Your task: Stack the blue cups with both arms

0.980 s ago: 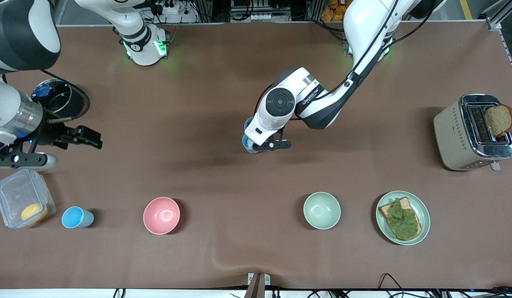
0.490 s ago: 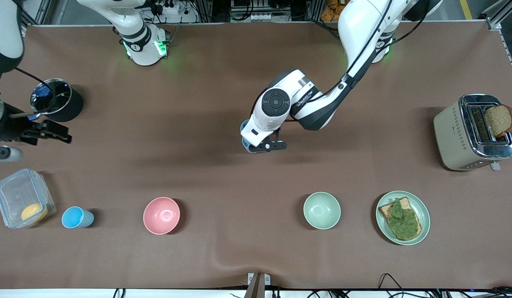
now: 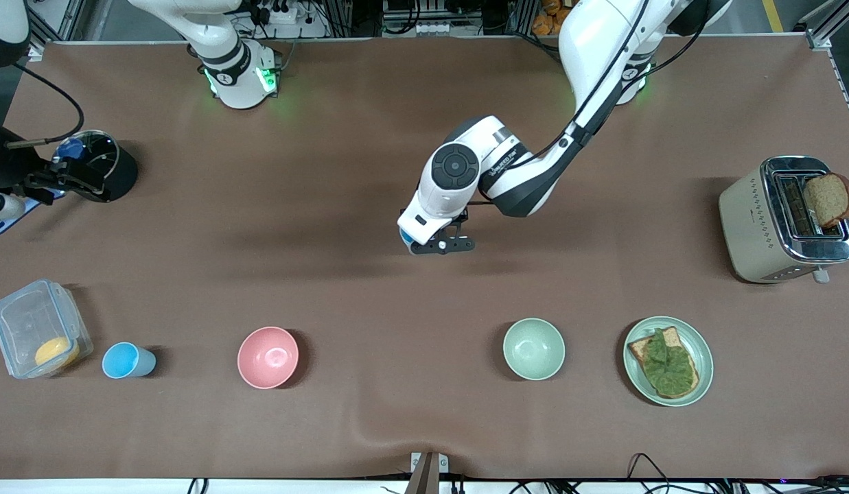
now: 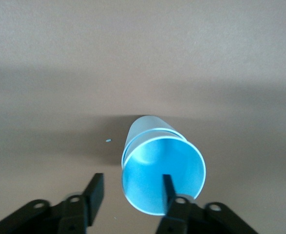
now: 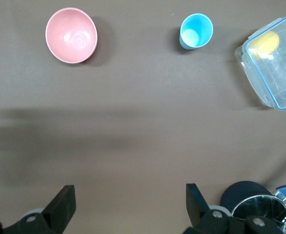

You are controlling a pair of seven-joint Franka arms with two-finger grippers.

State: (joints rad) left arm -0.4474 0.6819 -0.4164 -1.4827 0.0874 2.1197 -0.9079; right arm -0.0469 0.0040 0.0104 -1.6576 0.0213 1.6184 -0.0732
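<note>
Front view shows the left arm bent down at mid-table, its left gripper spread wide at a smooth blue cup stack, one finger inside the rim, not squeezing. The right gripper hangs open by the shiny metal pot. Another round plastic blue cup stands between the clear box and pink bowl.
</note>
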